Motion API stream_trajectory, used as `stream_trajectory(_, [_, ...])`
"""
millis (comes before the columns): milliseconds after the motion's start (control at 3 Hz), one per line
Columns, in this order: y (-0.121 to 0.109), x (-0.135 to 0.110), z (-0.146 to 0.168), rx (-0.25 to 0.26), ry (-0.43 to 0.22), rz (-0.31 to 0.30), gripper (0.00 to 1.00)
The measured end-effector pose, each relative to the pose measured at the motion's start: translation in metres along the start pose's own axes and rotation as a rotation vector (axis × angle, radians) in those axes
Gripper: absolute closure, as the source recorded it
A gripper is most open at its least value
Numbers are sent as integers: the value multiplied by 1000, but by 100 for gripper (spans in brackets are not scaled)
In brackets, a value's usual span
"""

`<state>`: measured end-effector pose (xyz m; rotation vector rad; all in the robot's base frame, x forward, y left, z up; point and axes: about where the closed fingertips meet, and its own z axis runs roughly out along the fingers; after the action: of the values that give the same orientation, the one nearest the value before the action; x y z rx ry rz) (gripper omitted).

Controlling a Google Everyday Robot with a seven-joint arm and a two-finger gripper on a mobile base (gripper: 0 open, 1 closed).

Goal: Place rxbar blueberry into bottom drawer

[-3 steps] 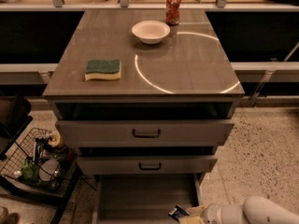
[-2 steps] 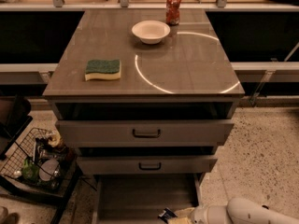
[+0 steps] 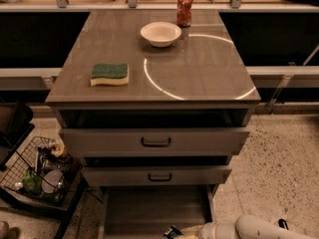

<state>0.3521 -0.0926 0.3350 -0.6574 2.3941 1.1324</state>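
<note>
Camera view, low edge: rxbar (image 3: 173,231) is at the front of the bottom drawer (image 3: 149,208), right of centre. You cannot tell whether it hangs above the floor or rests on it. Expect it to be light, flat and slippery in its wrapper, with some flex, so pinch across the short width near one end. The gripper (image 3: 184,231) enters from the drawer's right. It appears clamped on the bar's right end and touches nothing else.

Cream gripper (image 3: 183,231) above grey bottom drawer (image 3: 149,208); dark-blue, white-marked rxbar blueberry (image 3: 172,231) pinched between its fingers (image 3: 193,230)
</note>
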Motion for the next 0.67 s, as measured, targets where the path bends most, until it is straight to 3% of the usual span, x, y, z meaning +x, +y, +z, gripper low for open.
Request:
stream_trajectory(333, [-13,-24,36,-23,-24,-28,100])
stream_trajectory(667, [-32,-43,77,-84,-60,-54,100])
